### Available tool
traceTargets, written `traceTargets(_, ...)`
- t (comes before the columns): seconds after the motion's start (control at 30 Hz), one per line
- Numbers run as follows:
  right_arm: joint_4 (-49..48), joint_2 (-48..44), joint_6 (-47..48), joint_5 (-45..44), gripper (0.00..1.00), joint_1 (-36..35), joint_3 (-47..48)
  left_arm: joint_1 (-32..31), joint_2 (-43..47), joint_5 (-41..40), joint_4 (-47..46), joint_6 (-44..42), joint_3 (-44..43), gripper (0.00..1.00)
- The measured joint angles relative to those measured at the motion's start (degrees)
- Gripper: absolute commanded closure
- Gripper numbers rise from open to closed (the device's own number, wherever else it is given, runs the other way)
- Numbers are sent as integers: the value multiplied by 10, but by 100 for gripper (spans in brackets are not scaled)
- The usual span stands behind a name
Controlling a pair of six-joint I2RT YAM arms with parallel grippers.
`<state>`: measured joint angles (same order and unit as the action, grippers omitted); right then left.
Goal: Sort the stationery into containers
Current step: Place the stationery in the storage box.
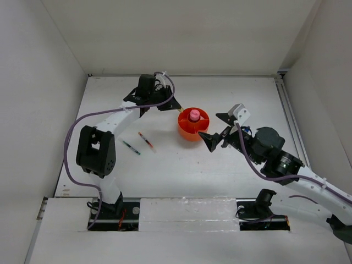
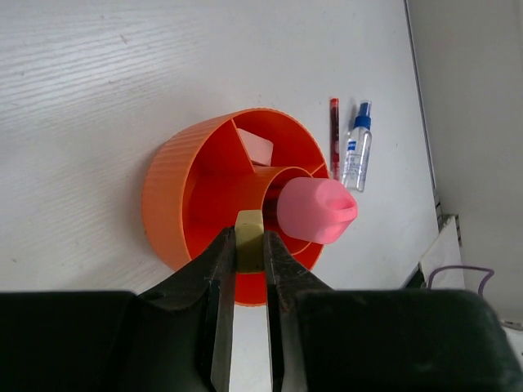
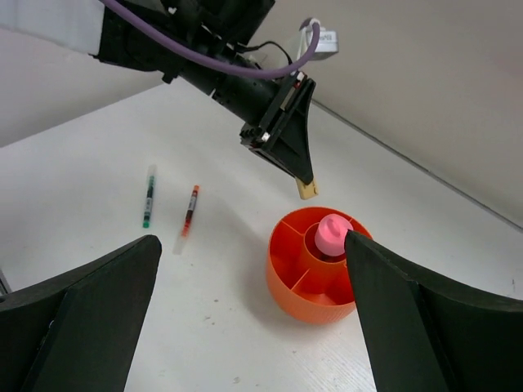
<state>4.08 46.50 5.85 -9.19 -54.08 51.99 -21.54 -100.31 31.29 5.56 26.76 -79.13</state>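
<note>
The round orange organiser (image 1: 190, 130) stands mid-table with the pink capped bottle (image 1: 193, 115) upright in its central cup. My left gripper (image 1: 175, 107) is shut on the tiny tan block (image 2: 249, 234) and holds it over the organiser's far left rim, beside the pink bottle (image 2: 317, 211). A pale eraser piece (image 2: 257, 149) lies in one compartment. My right gripper (image 1: 213, 127) is open and empty just right of the organiser (image 3: 319, 273). The right wrist view also shows the tan block (image 3: 307, 190) above the rim.
A red pen (image 1: 146, 140) and a green pen (image 1: 131, 147) lie left of the organiser. Another red pen (image 2: 333, 135) and a clear blue-capped bottle (image 2: 357, 147) lie beyond it, on the right gripper's side. White walls enclose the table.
</note>
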Motion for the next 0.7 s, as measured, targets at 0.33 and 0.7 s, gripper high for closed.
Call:
traceTargets(0.33, 38, -38, -8, -9, 0, 0, 0, 0, -43, 55, -48, -10, 0, 100)
traceTargets(0.7, 53, -58, -12, -11, 0, 0, -1, 0, -98, 61, -52, -10, 0, 100)
